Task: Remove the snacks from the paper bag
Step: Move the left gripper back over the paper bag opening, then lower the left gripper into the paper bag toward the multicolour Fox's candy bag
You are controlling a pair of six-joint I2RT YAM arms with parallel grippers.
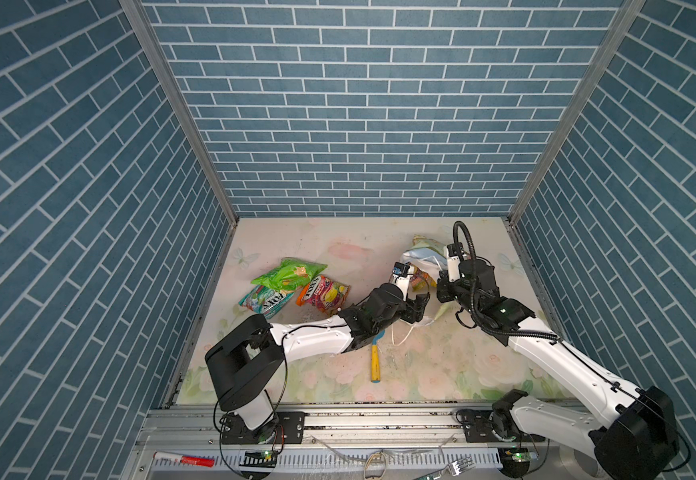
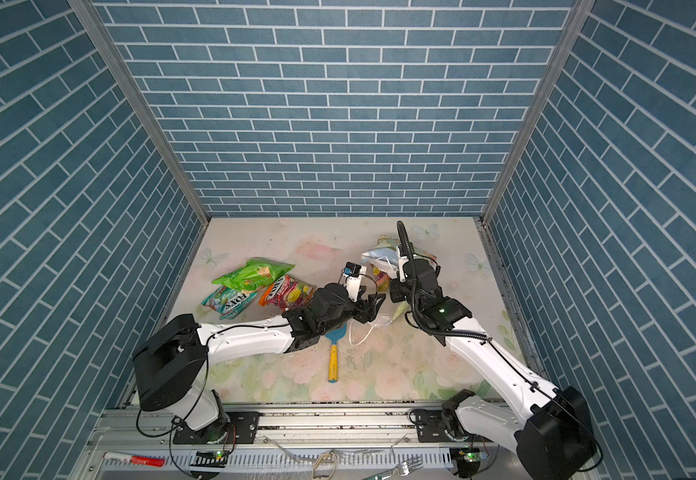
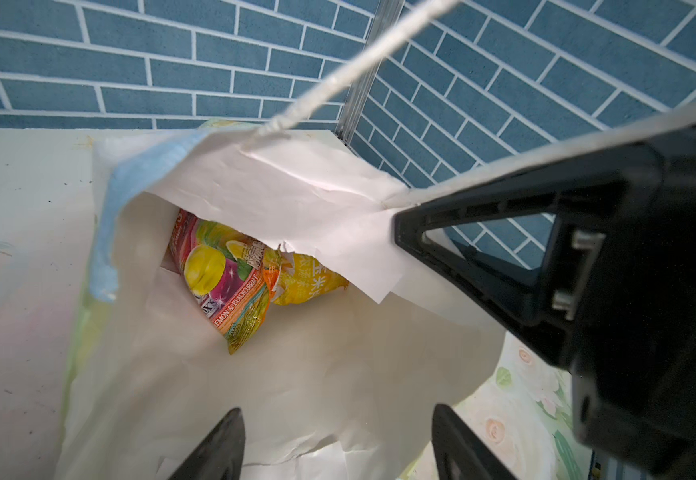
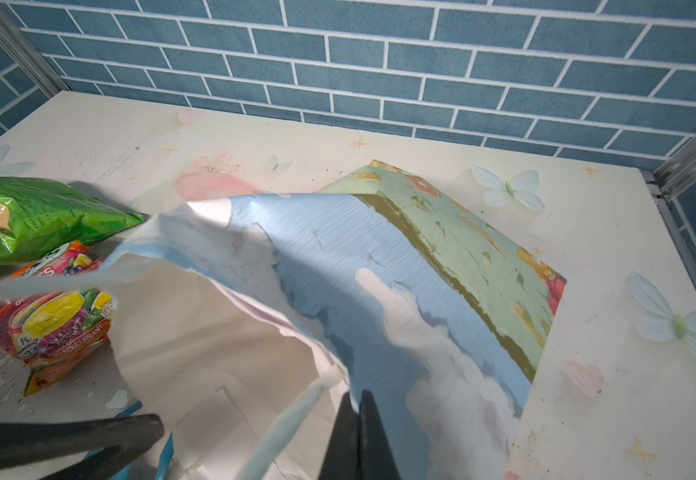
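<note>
finding three snacks (image 1: 288,277) out on the table (image 1: 421,365) near the paper bag (image 4: 400,266), we note two packets (image 3: 225,274) left inside. right gripper (image 4: 358,401) pinches the bag's rim; left gripper (image 3: 338,415) gapes empty at its mouth.

My left fingers (image 3: 217,451) are black. The bag (image 4: 379,257) is white inside; outside, sky blue with white clouds and a green floral band. Inside lie an orange-pink packet (image 3: 221,286) with yellow lemons and a yellow packet (image 3: 311,280). Far left, a green packet (image 1: 288,275).
</note>
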